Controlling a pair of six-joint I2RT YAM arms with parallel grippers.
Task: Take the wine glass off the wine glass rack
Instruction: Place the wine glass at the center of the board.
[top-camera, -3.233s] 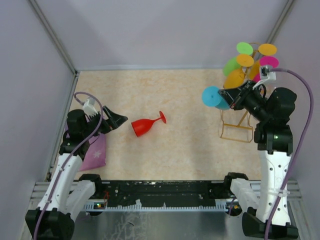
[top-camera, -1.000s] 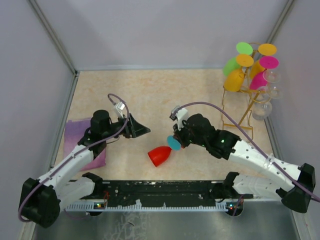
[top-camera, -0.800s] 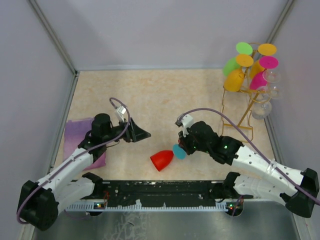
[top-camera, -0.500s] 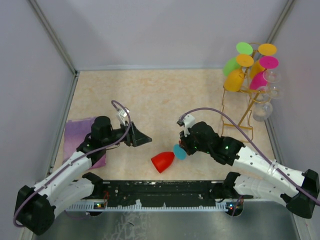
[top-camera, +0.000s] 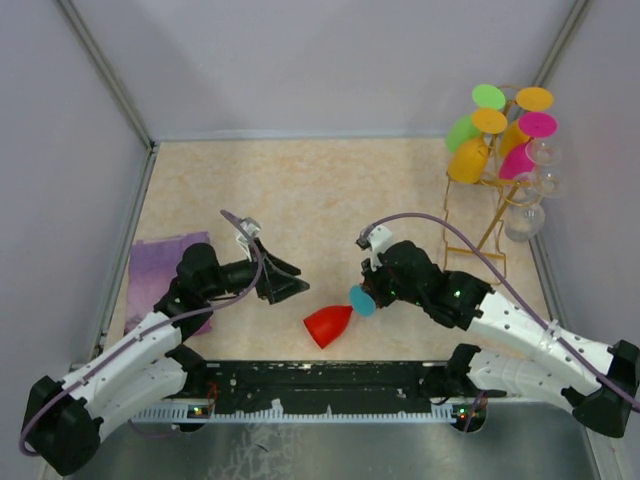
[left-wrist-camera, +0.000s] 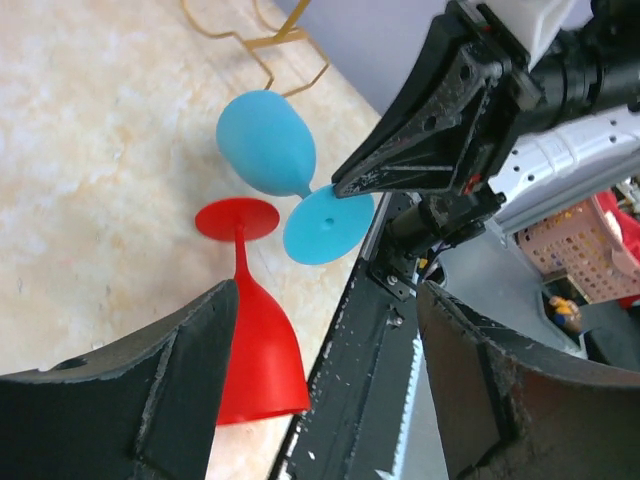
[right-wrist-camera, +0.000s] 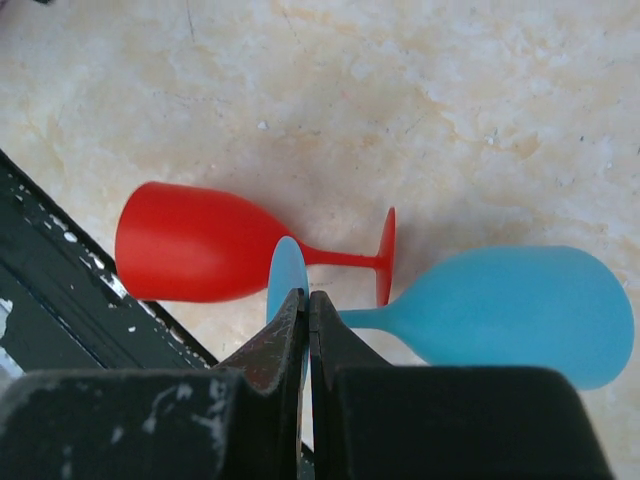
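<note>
R gripper (right-wrist-camera: 306, 305) pinched shut on blue wine glass (right-wrist-camera: 510, 315) at its foot, just beside red wine glass (top-camera: 327, 323) lying on its side; L gripper (top-camera: 300, 282) open, empty, near both.

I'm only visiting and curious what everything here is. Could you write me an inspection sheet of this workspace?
Surface: beige marbled table.
Job's things: gold wine glass rack at the right rear, with coloured and clear hanging glasses; blue wine glass off the rack; red wine glass lying on its side near the front edge.
Clutter: purple cloth at the left.
Grippers: left gripper open and empty, facing the red glass; right gripper shut on the blue glass's foot.
Cables: a purple cable along each arm.
Surroundings: grey walls; black rail along the near edge.
</note>
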